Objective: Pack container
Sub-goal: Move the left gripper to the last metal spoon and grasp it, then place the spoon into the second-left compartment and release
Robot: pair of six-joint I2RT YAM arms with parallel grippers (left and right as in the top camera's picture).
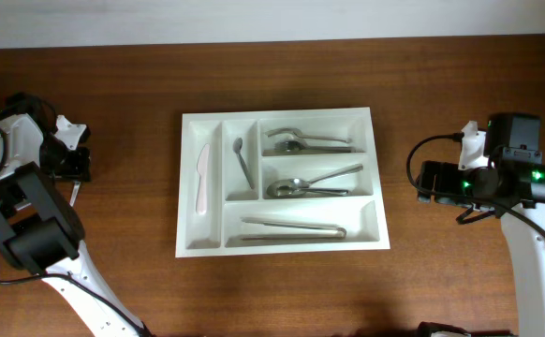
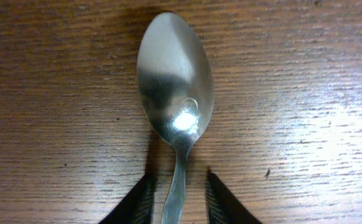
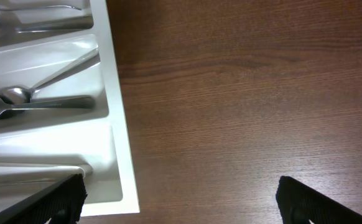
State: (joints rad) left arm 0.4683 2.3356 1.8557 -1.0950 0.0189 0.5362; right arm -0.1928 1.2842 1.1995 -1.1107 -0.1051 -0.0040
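The white container (image 1: 278, 249) lies mid-table and also shows in the right wrist view (image 3: 124, 162). It holds a white knife (image 1: 200, 178), a small spoon (image 1: 242, 159), cutlery (image 1: 301, 142) in the top wide compartment, spoons (image 1: 310, 183) in the middle one and tongs (image 1: 296, 228) in the bottom one. A metal spoon (image 2: 175, 81) lies on the wood at the far left, bowl up. My left gripper (image 2: 180, 193) is closing and straddles its handle with a gap on each side. My right gripper (image 3: 178, 193) is open and empty over bare wood, right of the container.
The brown wooden table (image 1: 460, 281) carries only the container and the loose spoon (image 1: 74, 192) at the left. A pale wall strip runs along the far edge. The container's right rim lies just left of my right gripper's left finger.
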